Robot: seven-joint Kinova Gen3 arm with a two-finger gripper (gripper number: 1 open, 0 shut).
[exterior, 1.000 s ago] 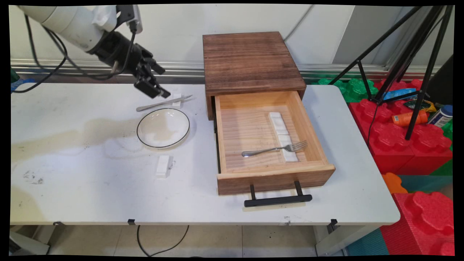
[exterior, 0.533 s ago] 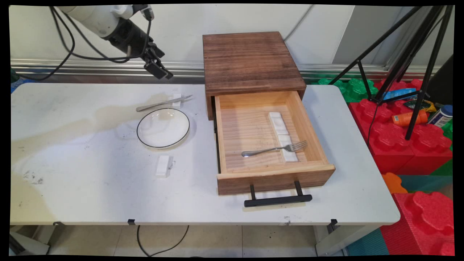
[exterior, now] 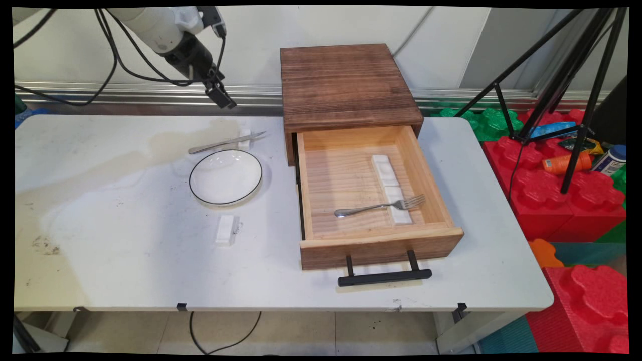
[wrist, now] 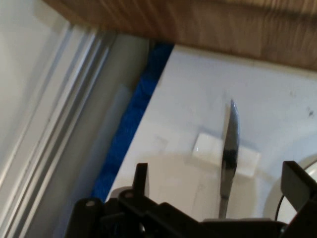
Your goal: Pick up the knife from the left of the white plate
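My gripper [exterior: 222,99] hangs open and empty in the air above the table's far edge, up and a little left of a metal knife [exterior: 225,143]. The knife's blade rests on a small white block [exterior: 245,140]. In the hand view the knife [wrist: 229,148] and its block [wrist: 208,148] lie on the table between my spread fingers [wrist: 141,174], well below my gripper [wrist: 218,169]. A white plate with a black rim [exterior: 225,176] sits just in front of the knife. Another white block [exterior: 225,229] lies nearer the front.
A dark wooden box [exterior: 346,82] stands at the back, its light drawer [exterior: 426,173] pulled out with a black handle [exterior: 383,276]. Inside lie a fork [exterior: 381,205] and white blocks [exterior: 385,168]. A black tripod [exterior: 572,75] and red foam blocks [exterior: 551,200] stand to the right of the table.
My gripper has come down a little and drifted slightly right, toward the table's far edge. The knife, plate and drawer have stayed put.
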